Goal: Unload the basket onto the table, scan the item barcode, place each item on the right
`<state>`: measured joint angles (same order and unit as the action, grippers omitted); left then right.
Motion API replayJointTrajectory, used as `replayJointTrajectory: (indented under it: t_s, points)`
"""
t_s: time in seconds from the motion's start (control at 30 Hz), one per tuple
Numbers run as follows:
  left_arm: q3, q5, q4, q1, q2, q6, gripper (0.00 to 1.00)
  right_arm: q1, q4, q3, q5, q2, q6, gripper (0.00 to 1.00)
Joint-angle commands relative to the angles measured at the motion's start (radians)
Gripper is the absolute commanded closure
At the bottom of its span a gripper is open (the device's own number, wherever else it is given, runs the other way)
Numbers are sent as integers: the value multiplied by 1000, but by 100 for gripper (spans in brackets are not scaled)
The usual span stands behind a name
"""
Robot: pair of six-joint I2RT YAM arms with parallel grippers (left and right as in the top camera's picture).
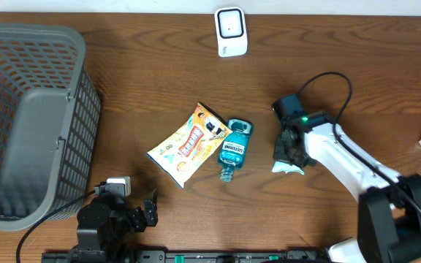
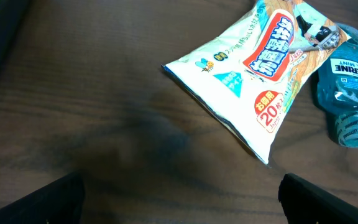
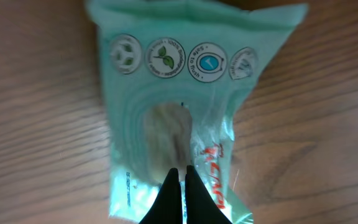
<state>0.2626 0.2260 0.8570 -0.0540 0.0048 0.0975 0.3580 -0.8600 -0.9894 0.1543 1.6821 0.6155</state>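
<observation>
Mint packet (image 3: 179, 93): at 3 o'clock on the bench (image 1: 145, 88), pinched in closed right pincer (image 3: 180, 177); left pincer (image 2: 179, 196) wide, empty; scanner (image 1: 231, 31) at 12 o'clock unreached; scan outstanding

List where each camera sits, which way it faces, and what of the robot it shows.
Overhead: fixed above the table, looking straight down at basket, scanner, snack bag and Listerine bottle; left arm and right arm show.
Left wrist: low, facing across the table toward bag and bottle; the open left hand shows dark fingertips in the bottom corners.
Right wrist: close above a green packet, looking down; the shut right hand shows bottom centre.
Shared: overhead and left wrist both show bag and bottle.
</observation>
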Motion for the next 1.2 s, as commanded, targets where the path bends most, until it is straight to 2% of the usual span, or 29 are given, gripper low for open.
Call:
replayJointTrajectory:
  t_s: [0.0, 0.13, 0.23, 0.33, 0.47, 0.5, 0.53, 0.6, 0.63, 0.67, 0.7, 0.9, 1.03, 1.1, 1.17]
  points:
    - [-2, -10, 32, 0, -1, 2, 1, -2, -7, -3, 29, 103, 78, 99]
    - [-2, -10, 32, 0, -1, 2, 1, -2, -8, -3, 6, 198, 132, 99]
    - [-2, -10, 32, 0, -1, 2, 1, -2, -8, -8, -15, 205, 125, 99]
    - [-2, -10, 32, 0, -1, 2, 1, -2, -41, -42, -20, 159, 63, 99]
    - [-2, -10, 32, 0, -1, 2, 1, -2, -143, -117, -39, 54, 49, 99]
    - [-2, -10, 32, 0, -1, 2, 1, -2, -166, -136, -49, 24, 49, 94]
    - [-2, -10, 32, 0, -1, 2, 1, -2, -179, -149, -60, 0, 49, 82]
    - [-2, -10, 32, 0, -1, 2, 1, -2, -175, -161, -90, -56, 50, 41]
    - [-2, -10, 32, 0, -1, 2, 1, -2, -163, -161, -102, -78, 49, 29]
    - [-2, -10, 32, 0, -1, 2, 1, -2, -153, -161, -110, -95, 49, 8]
    - [-2, -10, 32, 0, -1, 2, 1, 0, -140, -161, -115, -111, 50, 1]
    - [-2, -10, 32, 0, -1, 2, 1, 4, -93, -160, -111, -113, 50, 1]
    - [-2, -10, 32, 0, -1, 2, 1, 11, -106, -160, -100, -46, 116, 2]
    - [-2, -10, 32, 0, -1, 2, 1, 24, -109, -160, -89, -11, 139, 16]
    - [-2, -10, 32, 0, -1, 2, 1, 40, -119, -160, -53, 27, 174, 25]
